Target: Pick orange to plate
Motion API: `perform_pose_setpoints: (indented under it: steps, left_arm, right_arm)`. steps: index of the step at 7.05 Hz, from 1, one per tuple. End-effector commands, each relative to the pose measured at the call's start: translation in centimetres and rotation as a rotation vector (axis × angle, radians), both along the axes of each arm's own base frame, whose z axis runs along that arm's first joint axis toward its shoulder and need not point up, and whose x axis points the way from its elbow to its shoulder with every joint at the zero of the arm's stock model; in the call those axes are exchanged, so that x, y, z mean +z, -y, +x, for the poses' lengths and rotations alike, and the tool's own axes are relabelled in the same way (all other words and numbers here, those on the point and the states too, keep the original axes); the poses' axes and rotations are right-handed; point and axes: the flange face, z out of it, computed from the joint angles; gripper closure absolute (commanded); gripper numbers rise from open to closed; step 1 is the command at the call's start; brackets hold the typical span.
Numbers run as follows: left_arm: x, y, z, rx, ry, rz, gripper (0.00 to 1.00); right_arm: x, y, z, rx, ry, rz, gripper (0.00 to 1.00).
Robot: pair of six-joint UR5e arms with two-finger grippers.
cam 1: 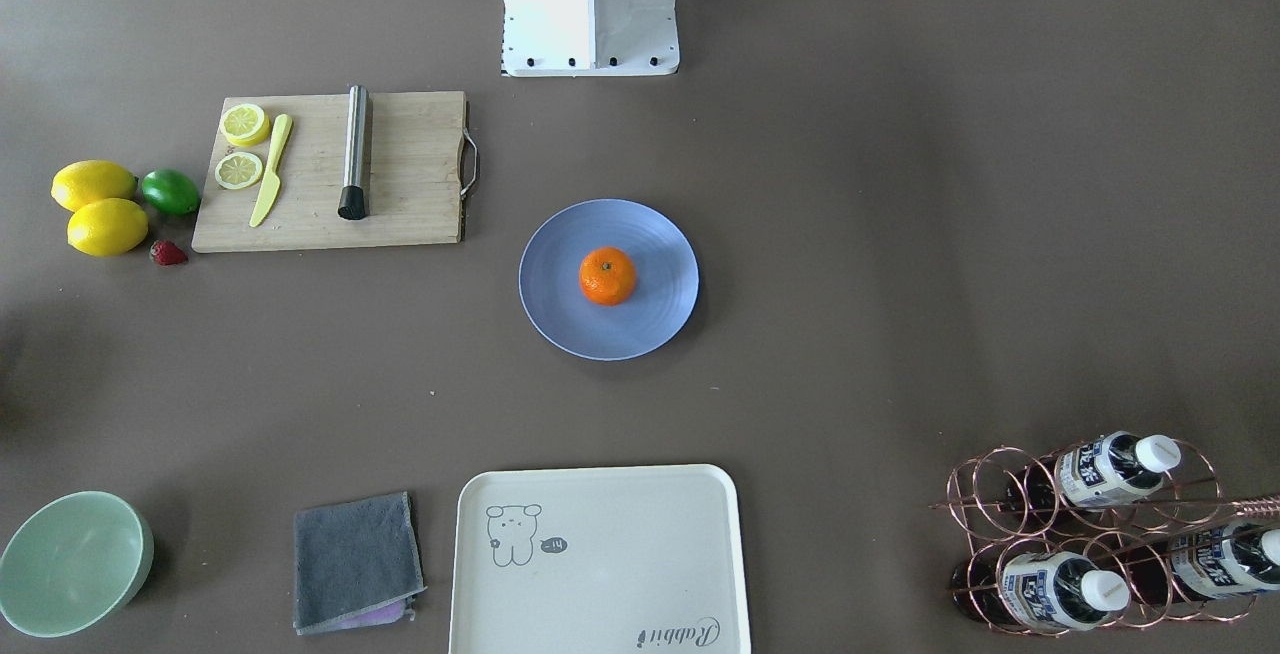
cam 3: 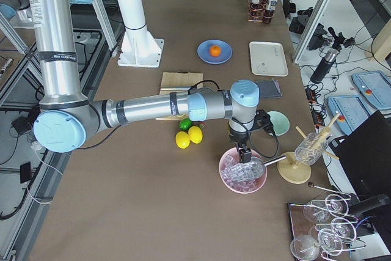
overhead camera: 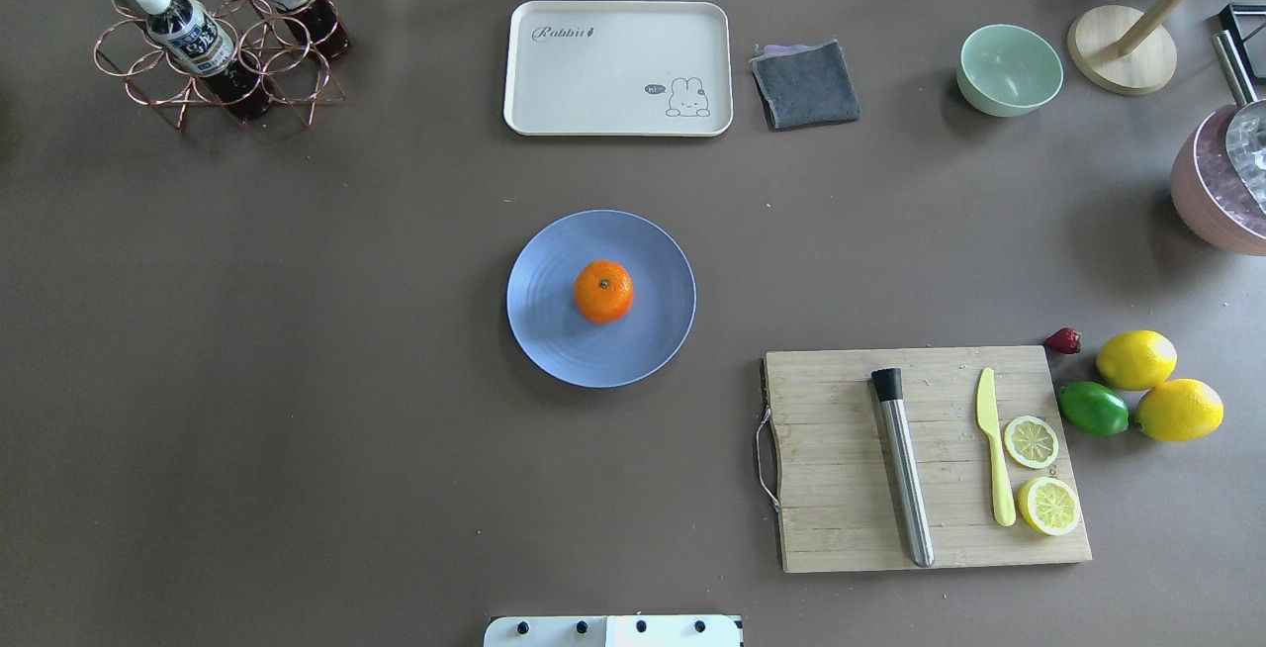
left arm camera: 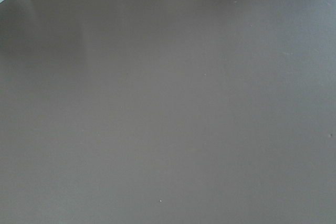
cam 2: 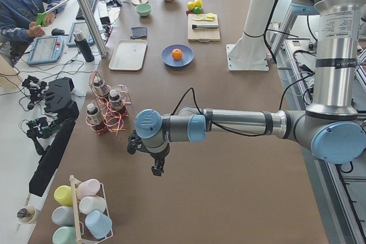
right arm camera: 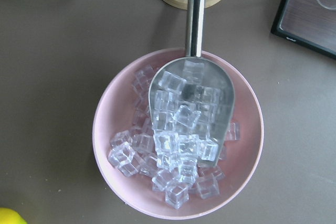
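We find orange (overhead camera: 603, 291) mid-plate (overhead camera: 554, 350); judged done. Spread of left fingers (cam 2: 156, 168), right fingers (cam 3: 244, 153) untellable; best parked wide, 9 and 3 o'clock.

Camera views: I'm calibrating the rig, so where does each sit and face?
Front-facing: across the table, facing the base; no arms.
Overhead: from behind, looking down; base edge only.
Left: table end; left arm near.
Right: opposite end; right arm near.
Left wrist: bare table.
Right wrist: above ice bowl.
First two share orange on plate.
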Motion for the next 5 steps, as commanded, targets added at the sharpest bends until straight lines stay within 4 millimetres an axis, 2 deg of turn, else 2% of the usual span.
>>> perform_pose_setpoints:
  steps: [1, 2, 3, 5]
  left_arm:
    - [0.1, 0.0, 0.0, 0.000, 0.000, -0.002, 0.02]
    - [0.0, 0.0, 0.0, 0.000, 0.000, 0.000, 0.02]
    - [0.0, 0.0, 0.0, 0.000, 0.001, 0.000, 0.02]
    - [0.0, 0.0, 0.0, 0.001, 0.001, 0.000, 0.02]
  right_arm:
    - [4.2, -4.6, 2.7, 0.049, -0.002, -0.071, 0.00]
    - [6.4, -6.8, 2.6, 0.051, 0.007, -0.119, 0.00]
    - [7.4, -7.9, 2.1, 0.072, 0.059, -0.167, 0.00]
    - [7.2, -8.6, 1.8, 0.163, 0.106, -0.248, 0.00]
